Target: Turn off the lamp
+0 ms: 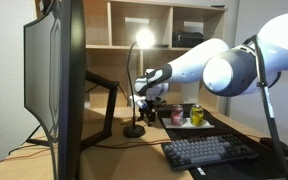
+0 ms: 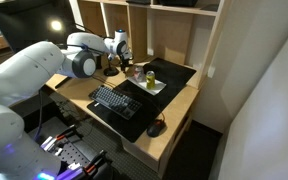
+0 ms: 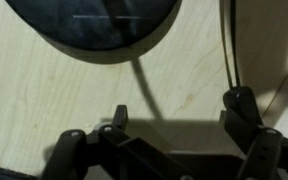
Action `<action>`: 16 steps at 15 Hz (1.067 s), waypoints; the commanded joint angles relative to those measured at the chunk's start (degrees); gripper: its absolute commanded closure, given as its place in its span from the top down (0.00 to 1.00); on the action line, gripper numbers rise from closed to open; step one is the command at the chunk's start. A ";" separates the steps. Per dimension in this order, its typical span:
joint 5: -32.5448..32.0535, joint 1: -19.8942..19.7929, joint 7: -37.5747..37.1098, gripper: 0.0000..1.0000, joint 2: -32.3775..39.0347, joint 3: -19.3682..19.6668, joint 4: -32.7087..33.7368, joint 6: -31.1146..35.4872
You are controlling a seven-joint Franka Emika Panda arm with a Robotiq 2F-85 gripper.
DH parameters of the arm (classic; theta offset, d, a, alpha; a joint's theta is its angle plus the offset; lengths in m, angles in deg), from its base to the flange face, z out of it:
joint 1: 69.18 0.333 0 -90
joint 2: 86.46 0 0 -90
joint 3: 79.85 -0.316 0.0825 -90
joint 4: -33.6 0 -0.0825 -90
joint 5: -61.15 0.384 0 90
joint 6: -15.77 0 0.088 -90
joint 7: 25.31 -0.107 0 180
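The slim black lamp stands on the wooden desk in an exterior view, its small head glowing bright, its thin curved stem rising from the round flat base. My gripper hangs just above and to the right of the base. In the wrist view the round black base fills the top, with a thin dark shadow running down from it. My gripper is open, its two fingers wide apart over bare wood, holding nothing.
A large monitor on a thick black arm stands close beside the lamp. A keyboard on a dark mat, a tray with cans and a mouse lie on the desk. Shelves stand behind.
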 commanded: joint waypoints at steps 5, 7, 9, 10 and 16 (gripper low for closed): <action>-1.00 0.70 -1.61 1.00 1.37 1.89 2.27 0.63; -0.47 0.46 -1.83 1.00 1.19 1.85 2.67 1.27; 0.01 0.24 -1.68 1.00 1.15 1.44 3.12 1.01; 0.16 0.18 -1.71 1.00 1.17 1.27 3.63 0.77; 0.09 0.59 -2.55 1.00 1.24 1.35 5.38 -0.90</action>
